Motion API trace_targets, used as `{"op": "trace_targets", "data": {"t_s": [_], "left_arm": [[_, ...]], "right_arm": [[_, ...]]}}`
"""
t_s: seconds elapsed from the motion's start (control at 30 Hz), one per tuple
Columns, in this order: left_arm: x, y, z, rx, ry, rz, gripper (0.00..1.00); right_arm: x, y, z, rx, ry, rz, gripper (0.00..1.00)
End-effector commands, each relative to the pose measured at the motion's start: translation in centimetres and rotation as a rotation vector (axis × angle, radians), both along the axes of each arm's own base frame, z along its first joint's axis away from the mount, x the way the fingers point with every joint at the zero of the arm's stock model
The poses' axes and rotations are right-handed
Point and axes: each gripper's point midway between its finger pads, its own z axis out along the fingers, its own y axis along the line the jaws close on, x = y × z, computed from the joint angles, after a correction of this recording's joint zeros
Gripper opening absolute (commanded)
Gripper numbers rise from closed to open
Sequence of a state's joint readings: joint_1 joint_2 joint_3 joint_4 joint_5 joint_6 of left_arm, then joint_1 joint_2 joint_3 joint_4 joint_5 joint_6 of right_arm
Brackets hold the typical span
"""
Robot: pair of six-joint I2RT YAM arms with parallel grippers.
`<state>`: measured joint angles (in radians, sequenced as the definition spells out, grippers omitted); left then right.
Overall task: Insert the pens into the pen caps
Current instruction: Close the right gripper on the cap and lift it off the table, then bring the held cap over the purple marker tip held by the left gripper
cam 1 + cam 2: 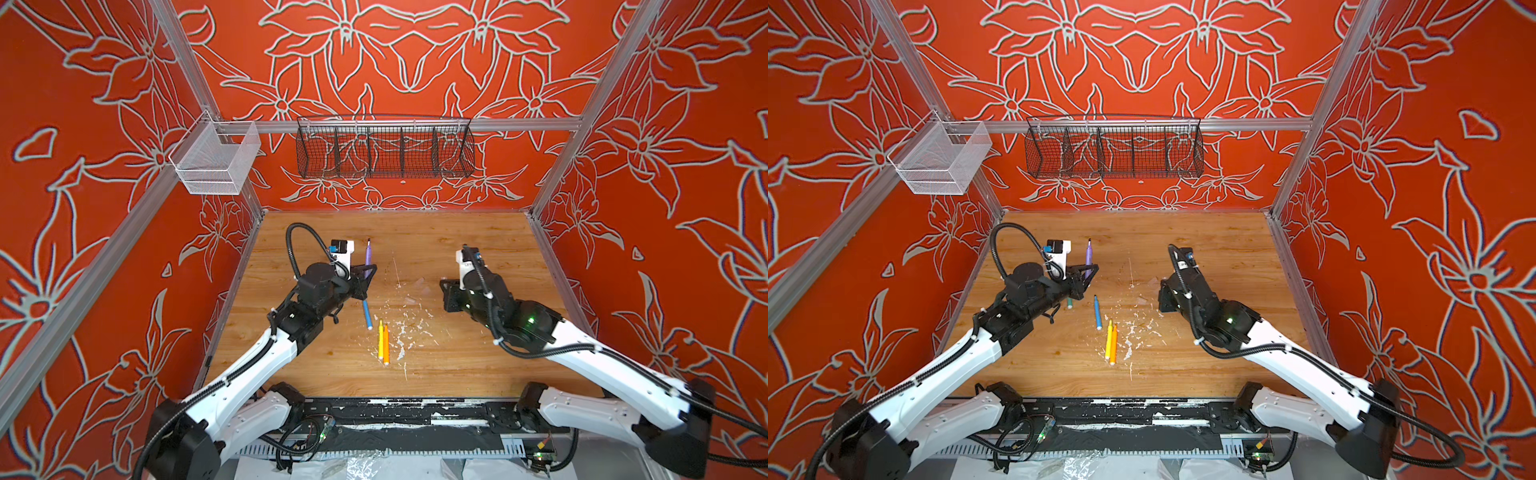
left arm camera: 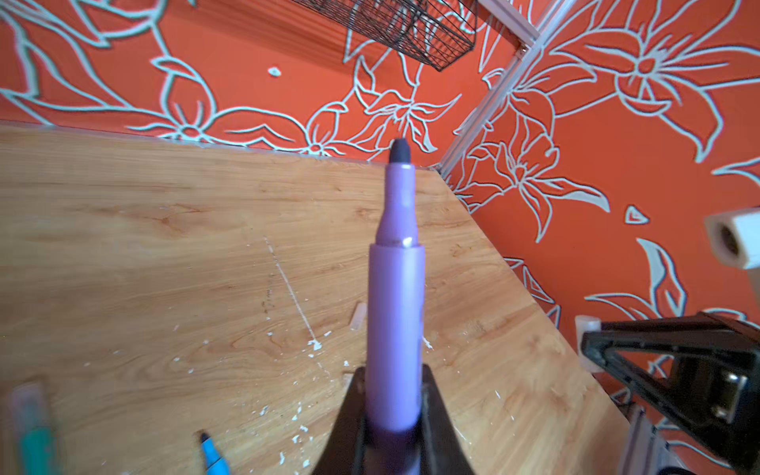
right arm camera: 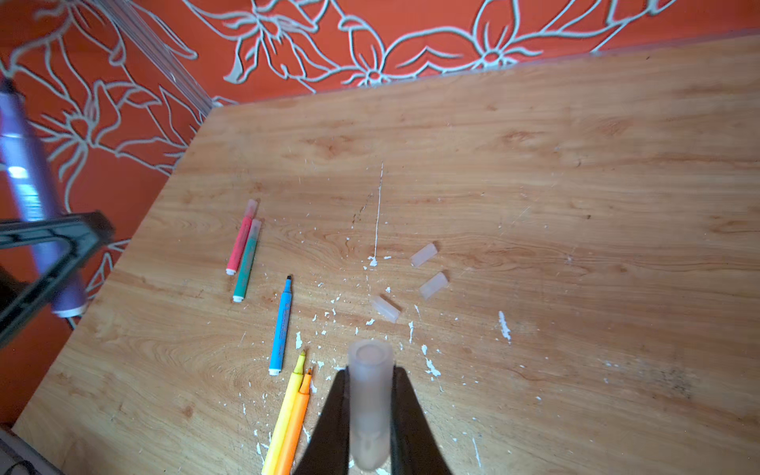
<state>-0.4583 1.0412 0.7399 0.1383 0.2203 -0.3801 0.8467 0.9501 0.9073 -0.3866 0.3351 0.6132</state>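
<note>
My left gripper (image 2: 392,382) is shut on the purple pen (image 2: 397,288), which it holds above the table with the dark tip pointing up and away (image 1: 368,257). My right gripper (image 3: 370,376) is shut on a translucent pen cap (image 3: 370,407), its open mouth facing outward. The two grippers (image 1: 365,278) (image 1: 444,287) face each other over the table, apart. Blue (image 3: 281,329), yellow (image 3: 288,411) and orange (image 3: 299,419) pens lie uncapped on the wood. Pink (image 3: 239,242) and green (image 3: 246,263) pens lie side by side with caps on. Three loose caps (image 3: 423,255) (image 3: 433,285) (image 3: 385,308) lie near the middle.
White paint flecks (image 1: 401,332) are scattered over the wooden table (image 1: 478,361). A black wire basket (image 1: 384,147) hangs on the back wall and a white mesh basket (image 1: 216,158) on the left rail. Red patterned walls close in three sides.
</note>
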Motion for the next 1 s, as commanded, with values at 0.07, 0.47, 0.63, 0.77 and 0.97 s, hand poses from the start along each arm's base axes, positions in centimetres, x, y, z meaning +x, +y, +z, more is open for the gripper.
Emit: {"op": "trace_targets", "data": {"t_s": [0.07, 0.47, 0.63, 0.77, 0.97], "left_arm": [[-1.6, -3.9, 2.3, -0.02, -0.063, -0.223, 0.0], [-7.1, -9.0, 3.1, 0.144, -0.263, -0.445, 0.0], [-8.0, -9.8, 3.0, 0.164, -0.289, -0.485, 0.0], [-8.6, -10.4, 3.0, 0.178, -0.304, -0.511, 0.0], [-9.1, -10.9, 2.8, 0.199, -0.321, -0.53, 0.0]], "right_arm": [[-1.0, -3.0, 3.7, 0.127, -0.163, -0.073, 0.06], [-3.6, -2.1, 9.3, 0.375, -0.349, 0.086, 0.05], [-4.1, -0.5, 11.2, 0.421, -0.381, 0.171, 0.06], [-4.2, 0.9, 12.1, 0.462, -0.413, 0.23, 0.06], [-4.2, 2.5, 13.2, 0.495, -0.436, 0.29, 0.04]]}}
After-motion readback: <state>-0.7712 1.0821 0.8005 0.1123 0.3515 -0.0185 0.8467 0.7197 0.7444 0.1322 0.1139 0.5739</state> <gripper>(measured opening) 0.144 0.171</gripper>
